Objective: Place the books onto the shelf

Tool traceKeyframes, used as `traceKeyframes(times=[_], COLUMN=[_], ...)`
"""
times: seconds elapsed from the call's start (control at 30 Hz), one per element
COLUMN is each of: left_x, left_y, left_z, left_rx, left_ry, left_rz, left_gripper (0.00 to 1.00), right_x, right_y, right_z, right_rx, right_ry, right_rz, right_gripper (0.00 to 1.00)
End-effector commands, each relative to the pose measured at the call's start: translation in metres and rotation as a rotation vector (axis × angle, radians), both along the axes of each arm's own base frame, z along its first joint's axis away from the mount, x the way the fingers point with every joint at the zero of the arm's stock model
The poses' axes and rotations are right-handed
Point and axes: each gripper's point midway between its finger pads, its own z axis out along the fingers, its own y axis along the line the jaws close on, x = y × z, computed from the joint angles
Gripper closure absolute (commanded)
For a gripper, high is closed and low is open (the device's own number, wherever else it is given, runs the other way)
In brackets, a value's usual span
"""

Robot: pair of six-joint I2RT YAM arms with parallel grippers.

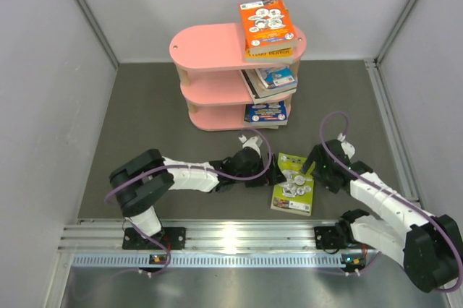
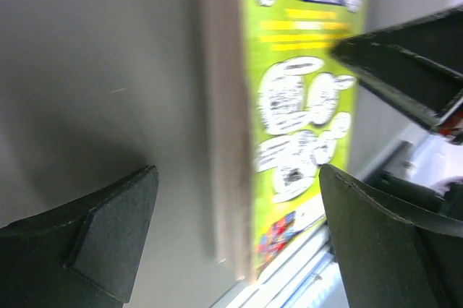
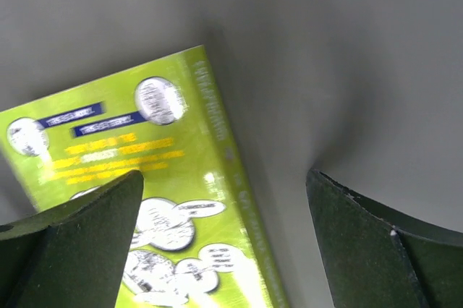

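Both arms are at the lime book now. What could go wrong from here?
1. The lime book lies flat on the table, so the open fingers may just push it along instead of getting under an edge.
2. The left gripper and right gripper both crowd that one book; they might collide.
3. The orange-topped stack sits at one end of the shelf top board, its top book skewed; a nudge while placing could tip it off.

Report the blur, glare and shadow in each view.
Top external: sharp, with glare on the metal rail. Left wrist: the lime book is smeared, its cover text unreadable, pale page edges streaked. Right wrist: the cover is softly blurred, and a dim shadow lies on the grey table.
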Motion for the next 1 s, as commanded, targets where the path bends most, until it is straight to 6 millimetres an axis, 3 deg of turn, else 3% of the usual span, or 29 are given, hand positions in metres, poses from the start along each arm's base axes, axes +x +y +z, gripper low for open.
traceKeyframes(times=[0.0, 0.13, 0.23, 0.27, 0.3, 0.33, 0.37, 0.43, 0.47, 0.53, 0.57, 0.67, 0.7, 0.8, 0.97], left_x=[-0.013, -0.029, -0.035, -0.041, -0.04, -0.042, -0.047, -0.047, -0.049, -0.049, -0.05, -0.052, -0.052, -0.051, -0.046], left_y=[-0.026, -0.034, -0.04, -0.039, -0.044, -0.046, -0.046, -0.051, -0.051, -0.052, -0.051, -0.049, -0.049, -0.044, -0.033], left_z=[-0.001, -0.012, -0.013, -0.022, -0.011, -0.007, -0.014, 0.002, -0.002, 0.009, 0.006, 0.006, 0.006, 0.009, 0.019], left_rx=[-0.132, -0.267, -0.366, -0.373, -0.441, -0.475, -0.484, -0.58, -0.591, -0.652, -0.653, -0.659, -0.659, -0.65, -0.597], left_ry=[0.052, 0.16, 0.207, 0.239, 0.22, 0.246, 0.273, 0.269, 0.281, 0.279, 0.286, 0.289, 0.287, 0.265, 0.189], left_rz=[-0.094, -0.099, -0.111, -0.123, -0.138, -0.136, -0.148, -0.167, -0.168, -0.177, -0.175, -0.177, -0.176, -0.164, -0.144], left_gripper=[0.01, 0.01, 0.01, 0.02, 0.03, 0.1, 0.17, 0.3, 0.41, 0.54, 0.65, 0.86, 1.0, 1.0, 1.0], right_x=[-0.013, -0.013, -0.015, -0.024, -0.026, -0.021, -0.028, -0.028, -0.03, -0.032, -0.032, -0.034, -0.034, -0.037, -0.031], right_y=[0.015, 0.029, 0.039, 0.042, 0.045, 0.051, 0.055, 0.06, 0.059, 0.059, 0.059, 0.061, 0.061, 0.061, 0.065], right_z=[-0.013, -0.013, -0.022, -0.031, -0.034, -0.032, -0.038, -0.037, -0.04, -0.039, -0.038, -0.032, -0.031, -0.024, 0.002], right_rx=[0.083, 0.161, 0.219, 0.242, 0.26, 0.292, 0.322, 0.349, 0.349, 0.35, 0.356, 0.372, 0.375, 0.381, 0.393], right_ry=[0.038, 0.017, 0.014, 0.047, 0.054, 0.023, 0.047, 0.035, 0.041, 0.037, 0.028, 0.009, 0.006, 0.001, -0.072], right_rz=[0.049, 0.079, 0.099, 0.108, 0.11, 0.124, 0.137, 0.152, 0.154, 0.158, 0.162, 0.177, 0.18, 0.19, 0.24], right_gripper=[0.06, 0.05, 0.09, 0.1, 0.15, 0.18, 0.26, 0.37, 0.51, 0.66, 0.76, 0.89, 0.92, 0.99, 0.94])
